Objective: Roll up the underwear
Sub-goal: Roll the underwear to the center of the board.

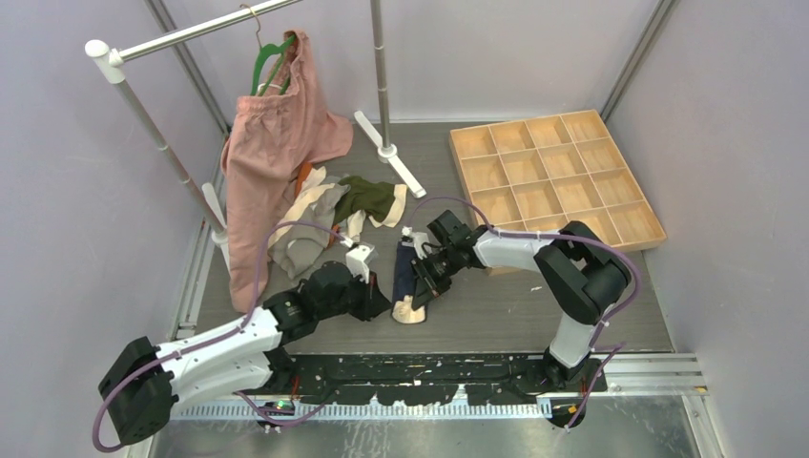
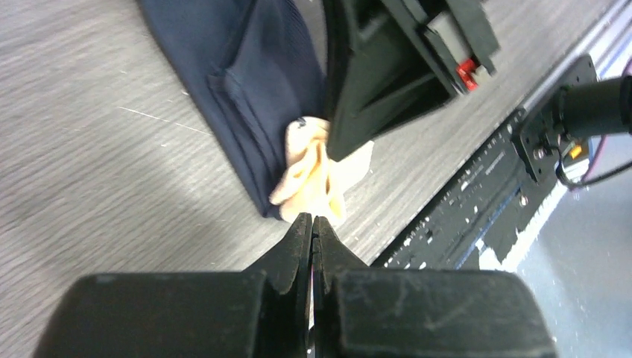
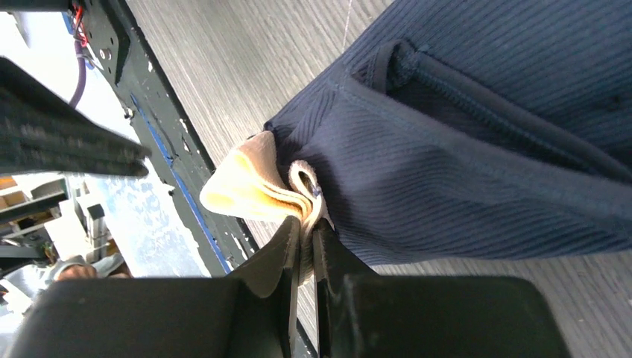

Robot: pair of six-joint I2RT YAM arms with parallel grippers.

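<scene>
Pinching the cream waistband (image 3: 238, 190) is the work of the right gripper (image 3: 305, 224): its 2 fingers are almost fully together, and a fold of the band sits between the tips. The left gripper (image 2: 312, 218) is just beside the same band, to the left of it. Its fingers are pressed together and I see no cloth between them, so it seems to hold nothing.

The underwear (image 1: 408, 277), the navy one, lies on the table (image 2: 89, 171) between the 2 grippers as a narrow folded strip. The waistband end points to the near edge and the leg end points away. The band end is bunched and lifted a little, but no full turn of a roll is visible.

My judgement is that the rolling is only at its start. The next move asks the right gripper to turn the band over onto the navy cloth and carry it toward the far end, keeping the roll tight and straight. The left gripper probably must open and take the other corner of the band, or the roll may go crooked.

Farther back a pile (image 1: 320, 215) of other pieces waits, beside a pink garment (image 1: 267, 162) on a hanger, and a wooden tray (image 1: 637, 176) with compartments stands at the far right.
</scene>
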